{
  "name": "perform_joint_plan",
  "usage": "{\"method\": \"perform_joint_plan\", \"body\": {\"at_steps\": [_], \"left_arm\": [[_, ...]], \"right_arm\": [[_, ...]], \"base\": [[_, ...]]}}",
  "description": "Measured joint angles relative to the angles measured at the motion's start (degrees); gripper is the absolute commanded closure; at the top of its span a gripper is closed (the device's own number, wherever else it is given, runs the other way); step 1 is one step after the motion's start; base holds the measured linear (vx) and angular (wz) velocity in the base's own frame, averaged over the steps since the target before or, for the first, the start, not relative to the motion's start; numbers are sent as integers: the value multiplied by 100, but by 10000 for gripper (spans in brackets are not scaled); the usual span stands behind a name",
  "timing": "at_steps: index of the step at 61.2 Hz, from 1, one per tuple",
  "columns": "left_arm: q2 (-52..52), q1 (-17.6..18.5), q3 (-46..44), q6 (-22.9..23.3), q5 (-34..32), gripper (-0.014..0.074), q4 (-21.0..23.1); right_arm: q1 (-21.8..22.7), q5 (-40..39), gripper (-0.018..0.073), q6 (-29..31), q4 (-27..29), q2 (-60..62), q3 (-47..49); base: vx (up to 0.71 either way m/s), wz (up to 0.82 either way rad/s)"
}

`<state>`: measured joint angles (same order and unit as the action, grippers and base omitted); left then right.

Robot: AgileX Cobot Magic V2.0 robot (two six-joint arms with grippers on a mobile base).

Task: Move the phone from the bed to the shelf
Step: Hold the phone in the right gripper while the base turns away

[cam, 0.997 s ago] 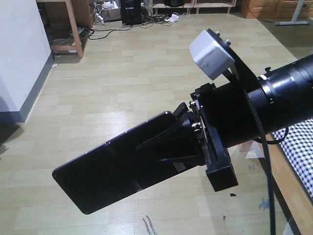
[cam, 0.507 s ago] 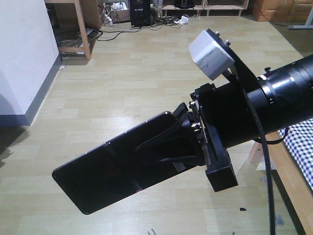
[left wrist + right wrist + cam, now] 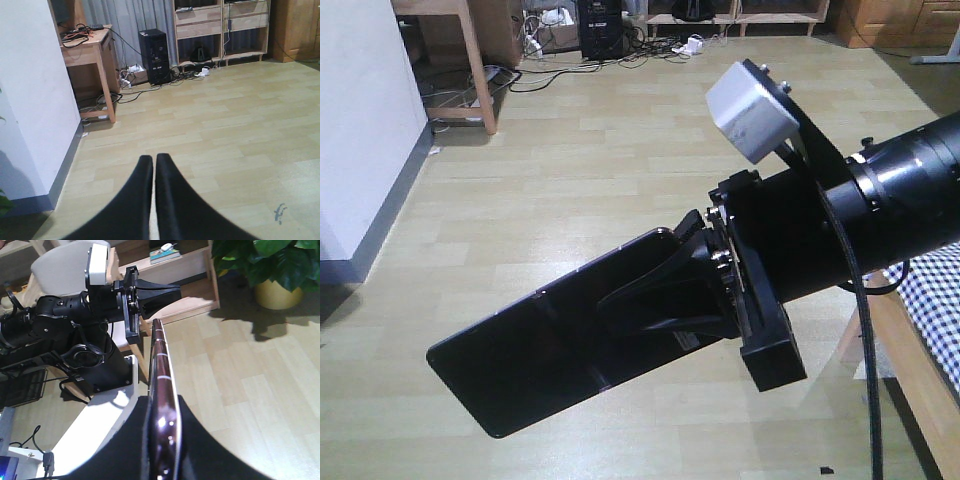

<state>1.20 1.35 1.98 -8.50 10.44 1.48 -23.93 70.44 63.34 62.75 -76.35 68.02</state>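
Carrying stage, by my read: phone (image 3: 550,350) is off the bed (image 3: 932,300) and in the air over the floor (image 3: 570,170). It's clamped at one short end by the R gripper (image 3: 620,312). Fingers (image 3: 660,295) pinch its two flat faces. Most of the body sticks out past the tips, unsupported. R wrist view has it edge-on, seated straight btwn the pads.

To do this well:
- Keep the squeeze constant, move slow, no quick wrist rolls. Long overhang = leverage, and glossy glass could slip.
- Bring the free end over a shelf (image 3: 212,280) board first, level the phone w/ the board, lower till it bears, only then let go.
- Shelf shows in the R wrist view, behind the L arm (image 3: 60,325), so mind that arm on approach.

Pose:
- R forearm enters from the R side of the front view, approx level, w/ the phone sloping down-left. Bed's edge sits below the forearm.
- L gripper (image 3: 154,167) is empty, fingers closed together w/ a hairline gap, aimed over the floor toward the desk (image 3: 92,47) and PC tower (image 3: 154,55).
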Motion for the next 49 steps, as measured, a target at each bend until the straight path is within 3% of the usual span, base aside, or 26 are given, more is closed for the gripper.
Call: {"method": "perform_joint_plan", "body": {"at_steps": [49], "left_arm": [[0, 0, 0, 0, 0, 595, 0]], "right_arm": [[0, 0, 561, 0, 0, 0, 0]], "base": [[29, -4]]}}
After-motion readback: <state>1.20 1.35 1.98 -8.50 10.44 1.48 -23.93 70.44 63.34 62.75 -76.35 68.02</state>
